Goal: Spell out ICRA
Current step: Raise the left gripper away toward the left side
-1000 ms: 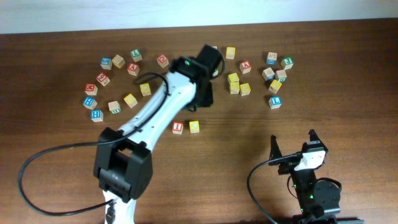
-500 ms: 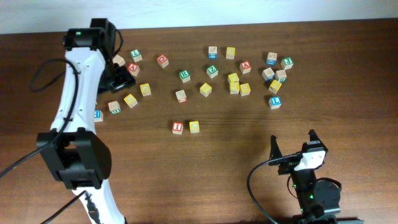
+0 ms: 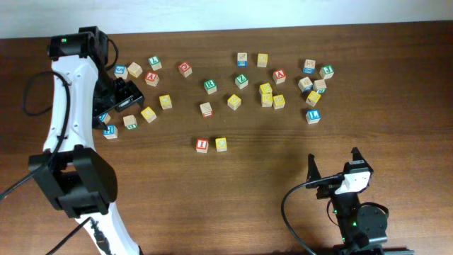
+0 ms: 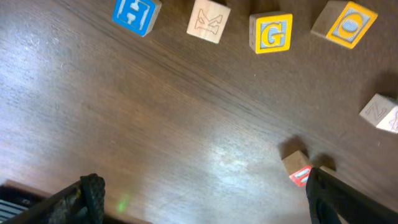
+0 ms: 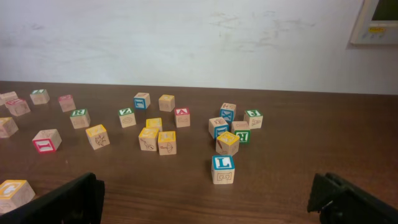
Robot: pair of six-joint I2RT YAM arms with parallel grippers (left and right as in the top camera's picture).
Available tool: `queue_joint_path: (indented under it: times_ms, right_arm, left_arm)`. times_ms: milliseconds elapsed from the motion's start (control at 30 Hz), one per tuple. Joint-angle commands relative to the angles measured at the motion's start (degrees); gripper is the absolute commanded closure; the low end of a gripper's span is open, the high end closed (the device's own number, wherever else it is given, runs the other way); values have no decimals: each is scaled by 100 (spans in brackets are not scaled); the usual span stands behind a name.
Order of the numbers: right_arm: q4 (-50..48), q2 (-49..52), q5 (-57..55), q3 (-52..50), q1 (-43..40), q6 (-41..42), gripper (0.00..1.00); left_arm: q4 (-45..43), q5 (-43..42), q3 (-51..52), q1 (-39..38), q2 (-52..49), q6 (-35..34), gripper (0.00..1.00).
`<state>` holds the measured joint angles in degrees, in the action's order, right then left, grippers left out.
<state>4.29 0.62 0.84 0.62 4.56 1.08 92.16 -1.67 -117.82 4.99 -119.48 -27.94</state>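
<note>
A red I block (image 3: 202, 144) and a yellow block (image 3: 221, 144) sit side by side at the table's middle front. A green R block (image 3: 210, 86) and red A blocks (image 3: 151, 78) (image 3: 279, 74) lie among the scattered letter blocks. My left gripper (image 3: 126, 98) is open and empty above the far-left cluster. Its wrist view shows its open gripper (image 4: 205, 199) over bare wood, with blue H (image 4: 137, 12), yellow G (image 4: 271, 33) and yellow O (image 4: 346, 23) blocks ahead. My right gripper (image 3: 333, 170) is open and empty at the front right, and it also shows in its wrist view (image 5: 208, 205).
A blue L block (image 5: 223, 168) stands nearest the right gripper, with a cluster of several blocks behind it (image 3: 313, 98). More blocks are spread along the back of the table (image 3: 243, 59). The left arm's cable (image 3: 42, 184) loops over the front left.
The left arm has swung from the middle back of the table to the far left and then a little toward the front. No block looks moved. The right arm is still.
</note>
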Motion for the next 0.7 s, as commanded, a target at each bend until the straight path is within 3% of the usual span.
queue_joint_path:
  times_ms: [0, 100, 167, 267, 467, 567, 667]
  right_arm:
    - [37, -44, -46, -31, 31, -22, 2]
    - [37, -42, -46, -31, 31, -22, 2]
    - [37, -44, -46, -31, 31, -22, 2]
    - [37, -42, -46, -31, 31, -22, 2]
    - [-225, -44, 26, -31, 31, -11, 2]
    - [-929, -44, 2035, -31, 31, 1005, 2]
    - [-1963, -44, 2645, -31, 31, 1502, 2]
  left_arm:
    - [-74, -48, 55, 4, 20, 450, 14]
    - [-704, -81, 562, -2, 20, 448, 16]
    - [-1137, -319, 1043, -46, 20, 448, 8]
    - [-1226, -306, 1202, -33, 26, 448, 0]
    - [-1246, -310, 1110, 815, 350, 446, 1]
    - [-1126, -369, 1113, 1325, 378, 444, 1]
    - [-892, -105, 1113, 1550, 378, 446, 1]
